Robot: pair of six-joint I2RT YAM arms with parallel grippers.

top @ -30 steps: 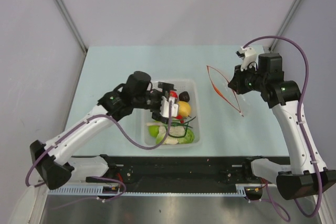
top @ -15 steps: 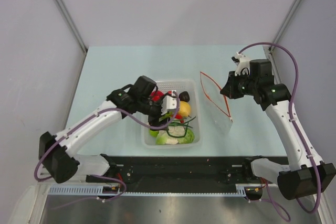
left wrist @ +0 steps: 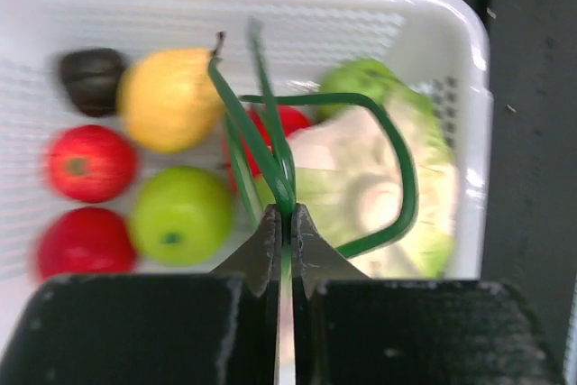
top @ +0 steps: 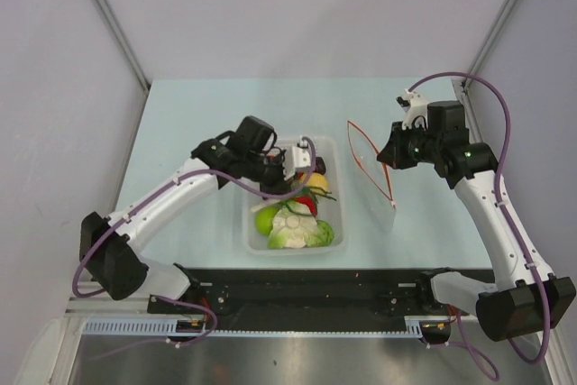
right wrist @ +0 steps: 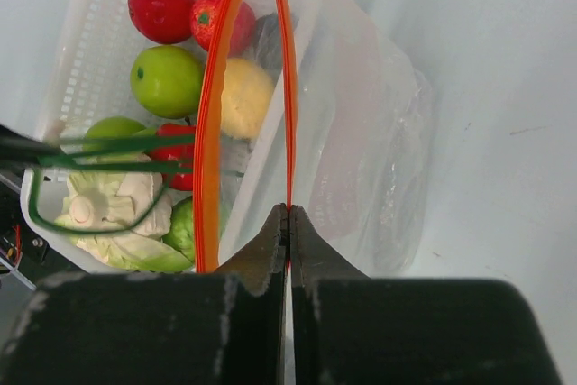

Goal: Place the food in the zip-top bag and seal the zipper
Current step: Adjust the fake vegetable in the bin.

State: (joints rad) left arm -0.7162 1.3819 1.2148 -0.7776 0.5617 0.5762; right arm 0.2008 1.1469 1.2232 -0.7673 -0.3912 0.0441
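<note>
On the pale blue table [top: 194, 110], the left gripper [left wrist: 286, 220] pinches the green onions [left wrist: 399, 164] just ahead of its tips over the basket [left wrist: 473, 69], while the right gripper [right wrist: 288, 220] clamps the zipper [right wrist: 209, 132] of the zip-top bag [right wrist: 379, 142], mouth agape; loading seems in hand, and next the onions need lifting across into it.

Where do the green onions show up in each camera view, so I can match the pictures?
Top external: green onions near the picture's middle, over the right side of the basket.
Left wrist: green onions at centre, pinched in the left gripper.
Right wrist: green onions at the left edge, crossing above the cabbage.
Shared landmark: the white basket.
</note>
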